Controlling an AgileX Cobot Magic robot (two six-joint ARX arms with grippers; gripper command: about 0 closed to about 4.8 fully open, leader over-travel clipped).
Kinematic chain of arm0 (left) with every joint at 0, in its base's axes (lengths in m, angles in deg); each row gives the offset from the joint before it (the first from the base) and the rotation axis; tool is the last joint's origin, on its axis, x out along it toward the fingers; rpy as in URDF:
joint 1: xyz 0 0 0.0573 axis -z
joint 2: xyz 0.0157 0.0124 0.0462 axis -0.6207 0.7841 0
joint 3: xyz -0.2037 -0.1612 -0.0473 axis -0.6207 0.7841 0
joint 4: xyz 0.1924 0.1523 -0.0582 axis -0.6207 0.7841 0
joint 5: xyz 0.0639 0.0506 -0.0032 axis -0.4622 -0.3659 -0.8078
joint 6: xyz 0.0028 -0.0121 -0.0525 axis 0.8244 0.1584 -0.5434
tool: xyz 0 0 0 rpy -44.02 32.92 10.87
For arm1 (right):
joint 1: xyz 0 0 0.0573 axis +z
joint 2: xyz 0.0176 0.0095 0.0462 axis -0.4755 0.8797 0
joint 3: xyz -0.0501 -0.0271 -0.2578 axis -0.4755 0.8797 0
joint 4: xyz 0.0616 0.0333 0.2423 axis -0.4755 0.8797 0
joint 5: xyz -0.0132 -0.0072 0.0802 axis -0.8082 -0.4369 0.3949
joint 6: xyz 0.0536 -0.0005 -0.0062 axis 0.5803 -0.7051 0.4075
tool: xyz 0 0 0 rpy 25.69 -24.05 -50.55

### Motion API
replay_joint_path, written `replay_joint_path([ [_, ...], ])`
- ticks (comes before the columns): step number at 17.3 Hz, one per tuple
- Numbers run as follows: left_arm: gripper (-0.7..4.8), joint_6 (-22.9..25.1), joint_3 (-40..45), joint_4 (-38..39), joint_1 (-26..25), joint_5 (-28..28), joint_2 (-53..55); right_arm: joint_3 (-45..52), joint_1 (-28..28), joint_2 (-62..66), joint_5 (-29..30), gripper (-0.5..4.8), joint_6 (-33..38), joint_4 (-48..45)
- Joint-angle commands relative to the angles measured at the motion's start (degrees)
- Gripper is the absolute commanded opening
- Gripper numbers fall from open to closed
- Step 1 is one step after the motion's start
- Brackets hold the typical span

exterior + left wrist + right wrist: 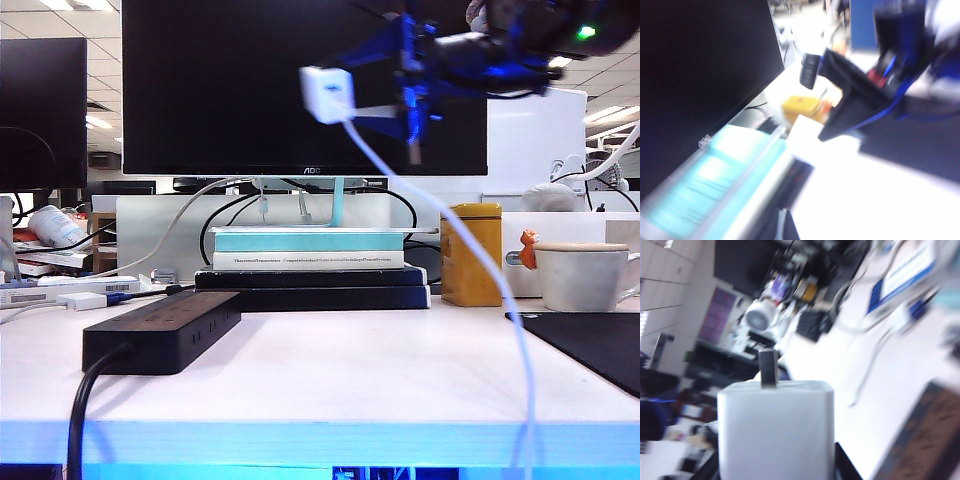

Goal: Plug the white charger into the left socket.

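The right gripper (pixel 385 95) is held high above the tabletop's middle, jaws closed on the white charger (pixel 327 94), whose cable (pixel 480 255) trails down past the front edge. One metal prong (pixel 768 368) is seen; a second cannot be made out. The left gripper (pixel 812 70), badly blurred, is raised near the monitor (pixel 300 85) with jaws together. One power strip (pixel 165 330) lies at the tabletop's left front; its left socket is not discernible.
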Motion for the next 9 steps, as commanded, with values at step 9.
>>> replay_joint_path([
  [9,0.18,30.42,-0.2,-0.85,6.14,-1.92,4.33,-0.35,5.68,-0.52,-9.4,0.81,50.71,-16.52],
])
